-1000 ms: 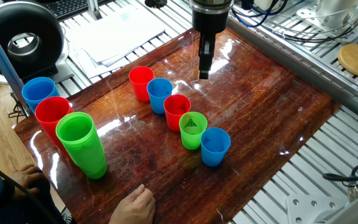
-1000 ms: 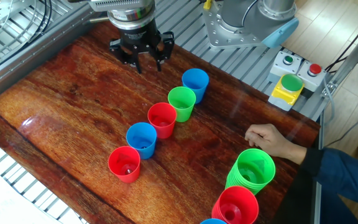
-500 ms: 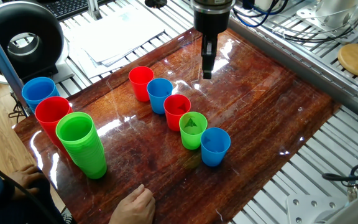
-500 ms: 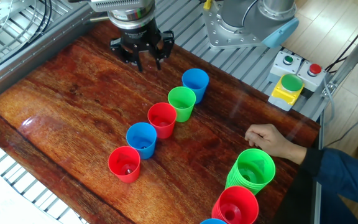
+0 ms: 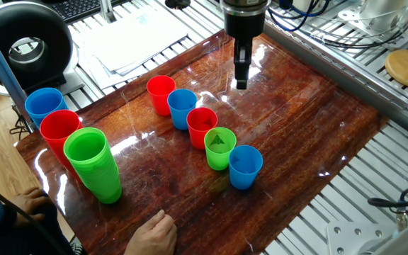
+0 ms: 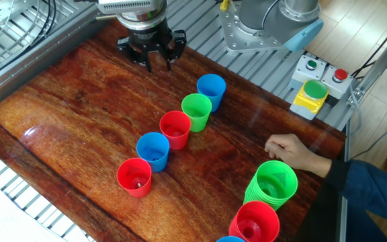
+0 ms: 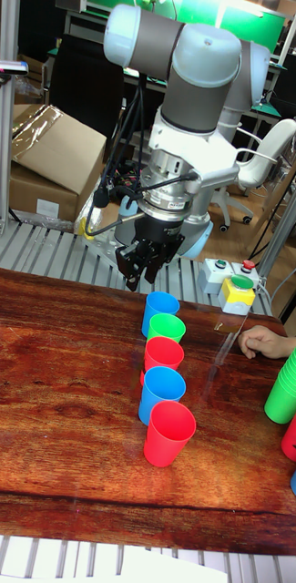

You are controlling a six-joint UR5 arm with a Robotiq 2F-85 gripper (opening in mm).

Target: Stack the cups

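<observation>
Five small cups stand in a diagonal row on the wooden table (image 5: 310,120): red cup (image 5: 161,94), blue cup (image 5: 182,108), red cup (image 5: 202,126), light green cup (image 5: 219,146) and blue cup (image 5: 245,166). In the other fixed view the row runs from blue cup (image 6: 211,91) through green cup (image 6: 196,111), red cup (image 6: 175,129) and blue cup (image 6: 153,150) to red cup (image 6: 134,177). My gripper (image 6: 158,64) hangs open above the table, apart from the row near its blue end, and holds nothing. It also shows as gripper (image 5: 241,83) and gripper (image 7: 145,278).
A tall green pile (image 5: 93,163), a red pile (image 5: 60,134) and a blue pile (image 5: 44,105) stand at the table's left end. A person's hand (image 6: 291,149) rests on the table near the piles. A button box (image 6: 312,94) sits off the table edge.
The gripper has drifted a little sideways and toward the table's back edge, still open. The cups and the hand have not moved.
</observation>
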